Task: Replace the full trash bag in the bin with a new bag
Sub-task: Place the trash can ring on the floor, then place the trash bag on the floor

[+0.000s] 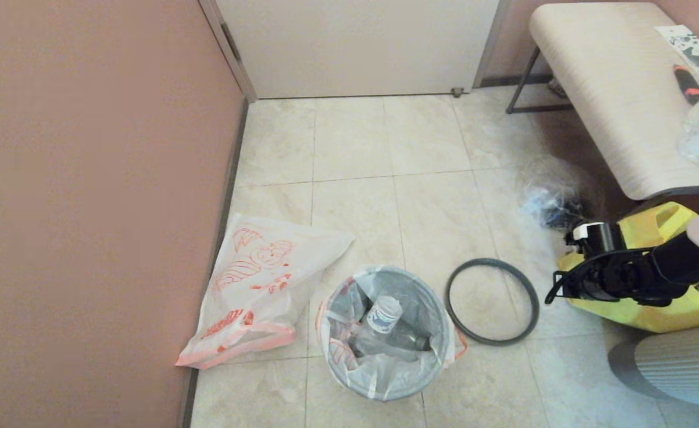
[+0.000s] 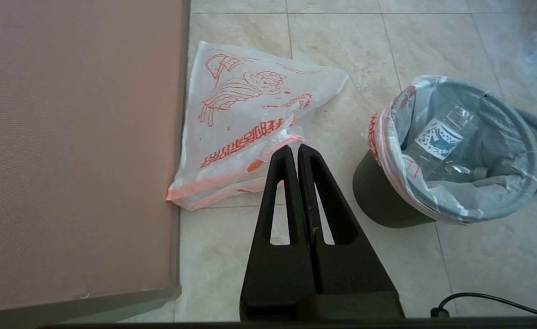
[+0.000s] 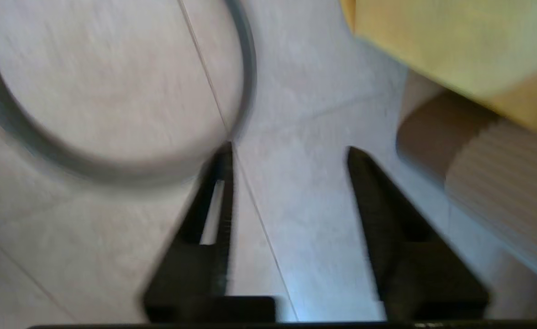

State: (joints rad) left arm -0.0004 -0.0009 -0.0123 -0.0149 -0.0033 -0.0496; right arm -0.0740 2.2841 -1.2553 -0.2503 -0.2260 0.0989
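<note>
**Right wrist view: free the full bag's handles next**

Right wrist view shows your right gripper (image 3: 291,151) with fingers spread wide and empty above the tile, just beside the thin grey ring rim (image 1: 492,301) lying on the floor. Your left gripper (image 2: 294,151) hangs with fingers pressed together above the flat new white bag with orange-red drawing (image 1: 260,279). The full translucent white trash bag with bottles (image 1: 385,333) sits inside the small round black bin (image 2: 380,201). Pinch one orange-red handle at the bin's edge and lift straight up.
</note>
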